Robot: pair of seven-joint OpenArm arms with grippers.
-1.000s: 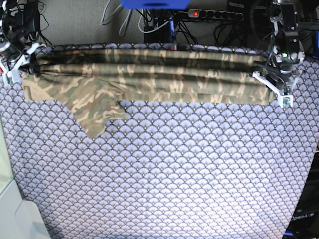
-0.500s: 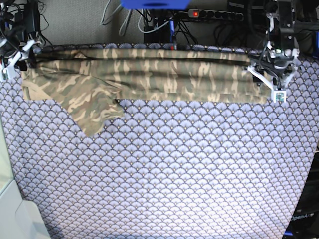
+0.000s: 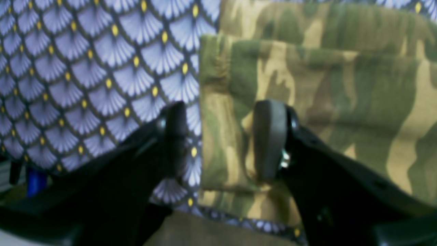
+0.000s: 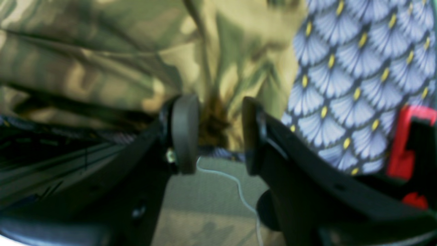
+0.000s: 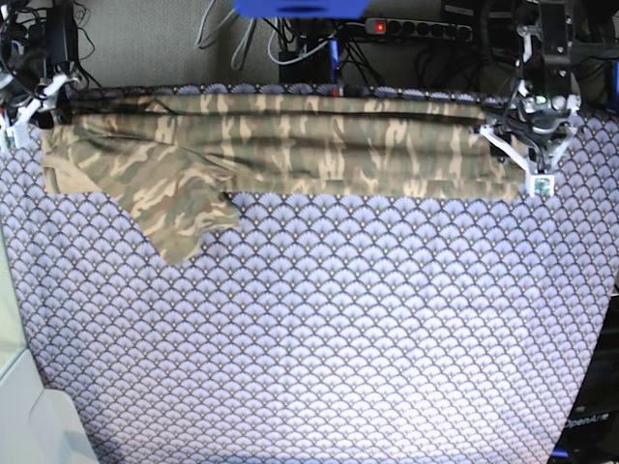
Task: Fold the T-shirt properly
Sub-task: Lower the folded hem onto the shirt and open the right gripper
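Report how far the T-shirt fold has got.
Done: the T-shirt lies folded lengthwise into a long band along the far edge of the tablecloth. In hand: nothing; the left hand and right hand are both open, holding no cloth. Left: one sleeve sticks out toward the near side, and the band needs folding crosswise.

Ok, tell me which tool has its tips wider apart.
The left tool: its tips straddle the T-shirt edge with a wider gap than the right tool.

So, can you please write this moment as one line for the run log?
stage: fold laid, release | camouflage cloth T-shirt: long band at far edge of scallop-patterned tablecloth | left gripper: open | right gripper: open
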